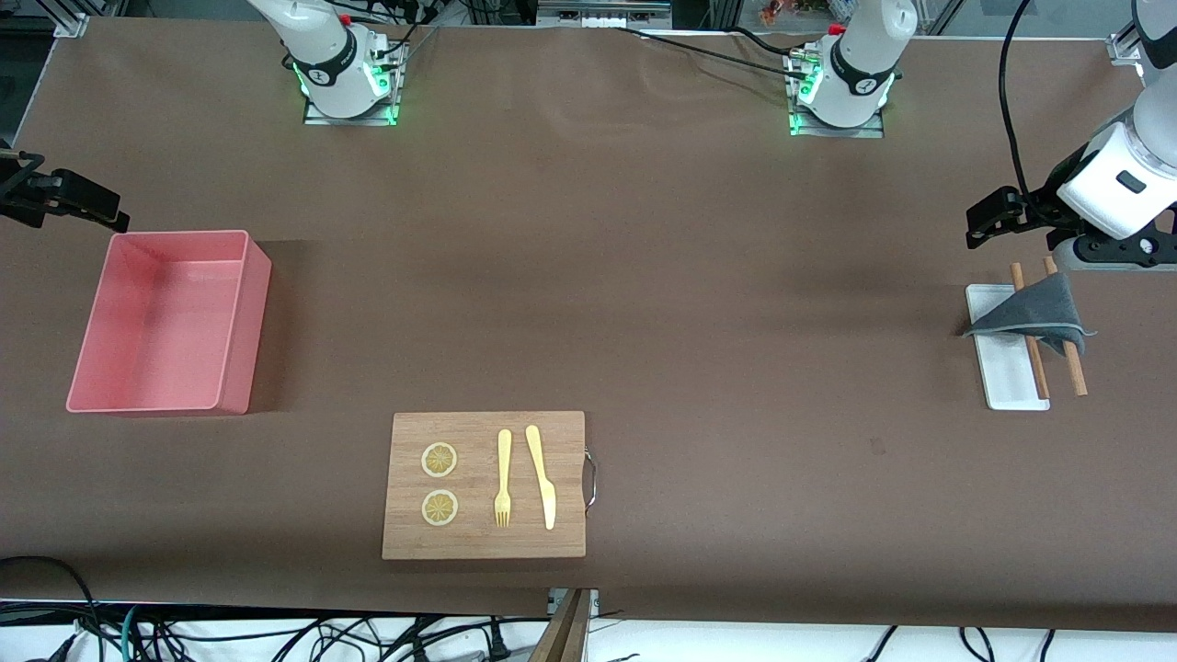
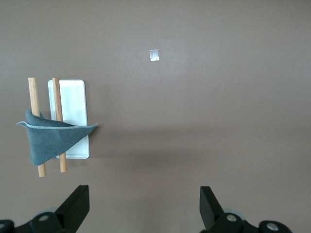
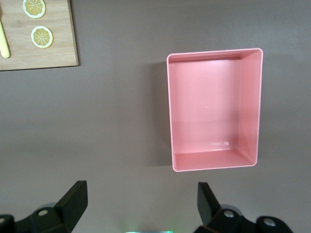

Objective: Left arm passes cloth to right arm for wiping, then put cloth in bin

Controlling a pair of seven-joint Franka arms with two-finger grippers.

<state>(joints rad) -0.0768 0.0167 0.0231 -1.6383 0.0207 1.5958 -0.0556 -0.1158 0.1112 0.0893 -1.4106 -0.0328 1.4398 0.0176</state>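
The cloth is draped over two wooden sticks on the white tray, at the left arm's table end. The left gripper is held wide open, empty, w/ the right gripper likewise, near the bin.

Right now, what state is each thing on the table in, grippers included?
Cloth: draped over two wooden sticks, not held.
White tray: flat on the table under the sticks.
Pink bin: upright, empty.
Wooden board: flat, carrying two lemon slices, a fork and a knife.
Left gripper: open, empty, near the cloth.
Right gripper: open, empty, near the bin.
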